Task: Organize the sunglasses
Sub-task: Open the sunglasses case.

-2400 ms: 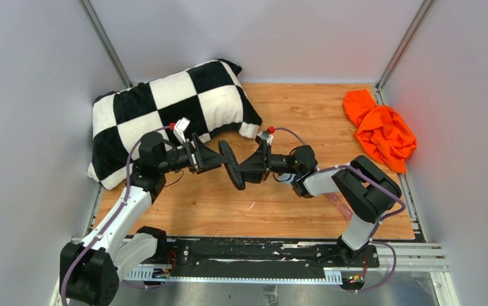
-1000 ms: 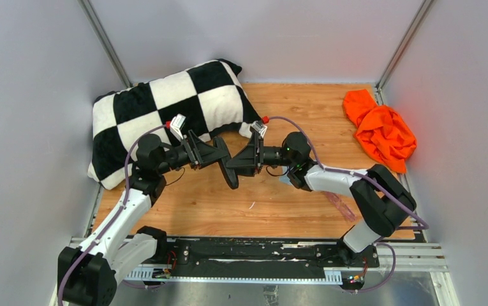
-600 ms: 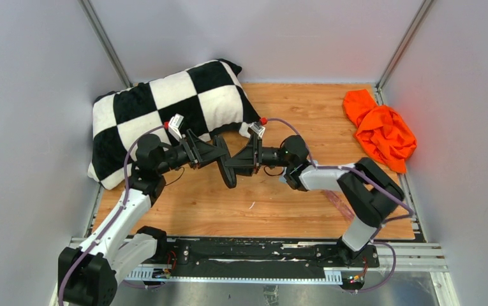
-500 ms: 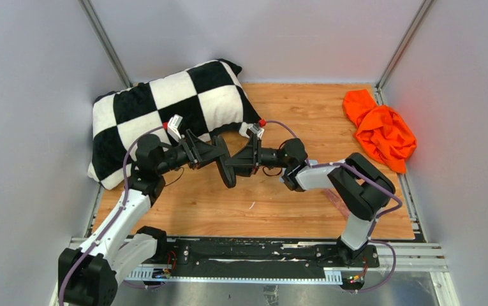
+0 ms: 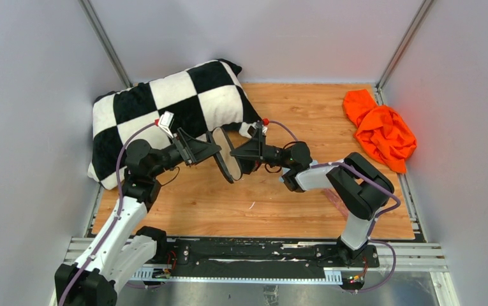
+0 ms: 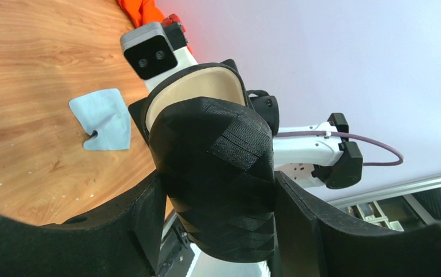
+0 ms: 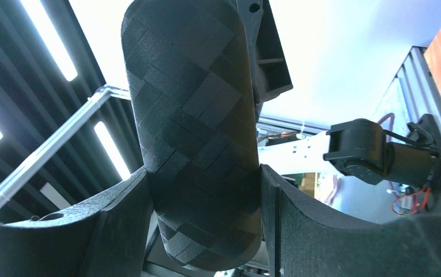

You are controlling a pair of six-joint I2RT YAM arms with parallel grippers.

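The black oval case (image 5: pixel 226 157) hangs in the air between my two grippers, its halves parted and the beige lining showing. My left gripper (image 5: pixel 209 150) is shut on one woven black half (image 6: pixel 215 167); the beige lining of the other half (image 6: pixel 195 86) shows behind it. My right gripper (image 5: pixel 242 153) is shut on the other half (image 7: pixel 192 121). The pink sunglasses (image 5: pixel 328 199) lie on the wood floor by my right arm's elbow, partly hidden by it. The light blue cloth (image 6: pixel 104 118) lies flat on the wood under the right arm.
A black and white checkered pillow (image 5: pixel 164 111) lies at the back left, just behind the grippers. An orange cloth (image 5: pixel 381 131) is bunched at the back right. Grey walls close in on the left, back and right of the wooden floor (image 5: pixel 254 210).
The case has risen a little. My left arm has risen, and the case's halves have parted so the beige lining now shows.
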